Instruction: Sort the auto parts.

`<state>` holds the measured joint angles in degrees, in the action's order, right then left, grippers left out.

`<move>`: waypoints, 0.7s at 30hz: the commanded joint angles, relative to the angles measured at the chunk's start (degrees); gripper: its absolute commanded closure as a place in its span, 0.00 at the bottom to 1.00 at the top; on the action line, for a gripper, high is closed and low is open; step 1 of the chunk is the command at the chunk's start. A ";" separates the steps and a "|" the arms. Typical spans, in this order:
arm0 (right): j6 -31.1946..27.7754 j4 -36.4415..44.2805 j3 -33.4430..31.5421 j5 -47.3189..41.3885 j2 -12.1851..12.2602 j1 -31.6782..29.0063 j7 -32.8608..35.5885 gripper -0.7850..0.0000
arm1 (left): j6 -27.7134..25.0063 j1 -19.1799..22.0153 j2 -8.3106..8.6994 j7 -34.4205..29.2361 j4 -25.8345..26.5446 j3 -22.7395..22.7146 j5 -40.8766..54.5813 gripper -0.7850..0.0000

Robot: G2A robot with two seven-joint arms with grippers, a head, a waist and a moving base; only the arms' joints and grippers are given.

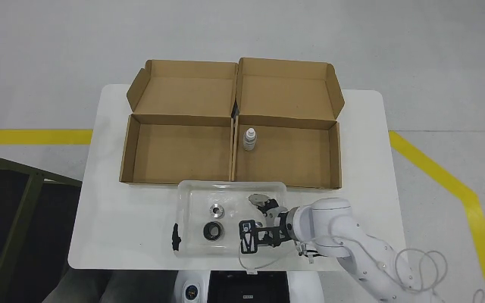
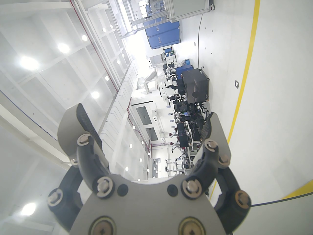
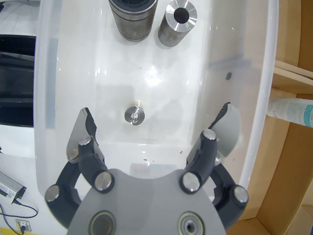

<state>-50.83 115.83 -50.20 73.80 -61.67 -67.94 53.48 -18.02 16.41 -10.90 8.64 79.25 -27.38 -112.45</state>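
A clear plastic tray sits at the table's front and holds the parts. A large dark cylindrical bearing and a silver sleeve stand upright side by side. A small silver pin stands alone nearer my right gripper. That gripper hangs open above the tray's right half, and the pin stands on the tray floor below its fingers, untouched. My left gripper is open and holds nothing, pointing up into the room away from the table.
Two open cardboard boxes stand side by side behind the tray. A white bottle stands in the right one. A small black object lies at the tray's left end.
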 commanded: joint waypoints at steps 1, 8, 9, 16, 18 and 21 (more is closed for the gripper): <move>0.16 -0.51 0.57 0.06 0.04 0.37 0.14 0.10 | 0.00 0.00 0.00 0.00 0.00 0.00 0.00 0.00; 0.66 -1.59 2.68 -0.05 0.22 1.79 0.64 0.33 | 0.00 0.00 0.00 0.00 0.00 0.00 0.00 0.00; 0.73 -1.71 2.97 -0.10 0.26 2.01 0.71 0.36 | 0.00 0.00 0.00 0.00 0.00 0.00 0.00 0.00; 1.31 -2.55 5.26 0.39 0.84 3.80 1.29 0.51 | 0.00 0.00 0.00 0.00 0.00 0.00 0.00 0.00; 1.49 -2.83 5.82 0.26 1.02 4.30 1.47 0.51 | 0.00 0.00 0.00 0.00 0.00 0.00 0.00 0.00; 1.77 -3.30 6.74 -0.05 1.29 4.98 1.75 0.53 | 0.00 0.00 0.00 0.00 0.00 0.00 0.00 0.00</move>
<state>-49.14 112.67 -43.74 73.90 -60.47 -63.16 55.14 -18.02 16.41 -10.90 8.64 79.25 -27.38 -112.45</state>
